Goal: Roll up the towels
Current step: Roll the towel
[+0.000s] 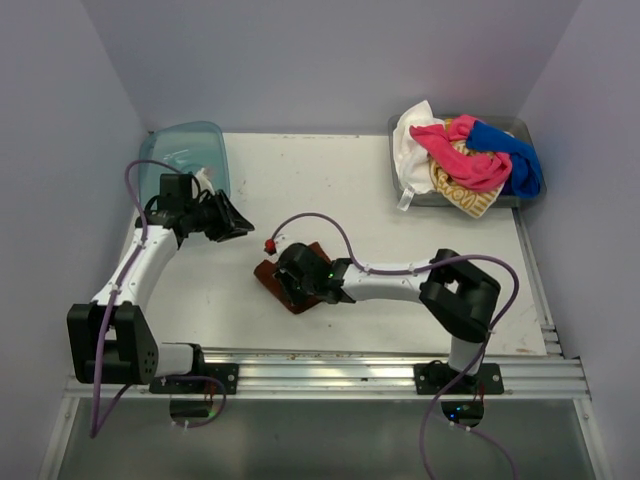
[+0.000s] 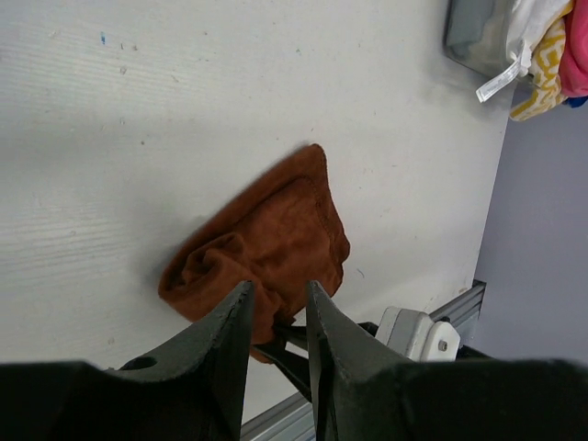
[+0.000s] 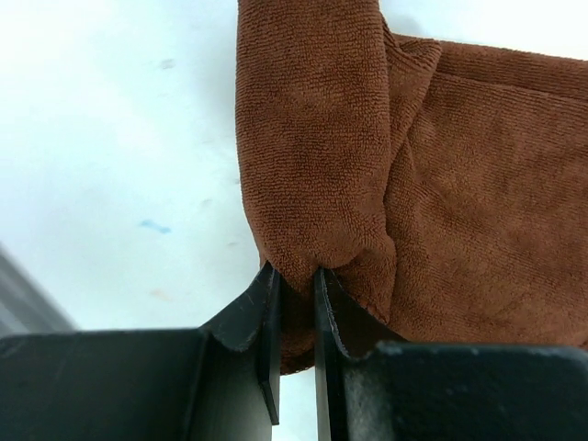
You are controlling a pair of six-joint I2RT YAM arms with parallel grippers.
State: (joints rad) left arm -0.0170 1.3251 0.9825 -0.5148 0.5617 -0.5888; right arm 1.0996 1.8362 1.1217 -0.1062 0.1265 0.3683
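Note:
A rust-brown towel [image 1: 270, 275] lies crumpled near the middle of the table, a thick fold running along its left side in the right wrist view [image 3: 322, 138]. My right gripper [image 1: 288, 283] rests low on it, its jaws [image 3: 296, 274] shut on the end of that fold. My left gripper [image 1: 240, 225] hangs above the table to the upper left of the towel, apart from it. In the left wrist view its jaws [image 2: 277, 289] stand a little open with nothing between them, the brown towel [image 2: 276, 230] below and beyond. More towels, pink [image 1: 455, 160], blue [image 1: 512, 158] and white [image 1: 410, 140], are heaped at the back right.
The heap sits in a grey tray [image 1: 400, 190] at the back right corner, a yellow-and-white cloth [image 1: 468, 198] hanging over its front. A translucent teal tray [image 1: 190, 150] stands at the back left, close behind my left arm. A metal rail [image 1: 350, 365] runs along the near edge.

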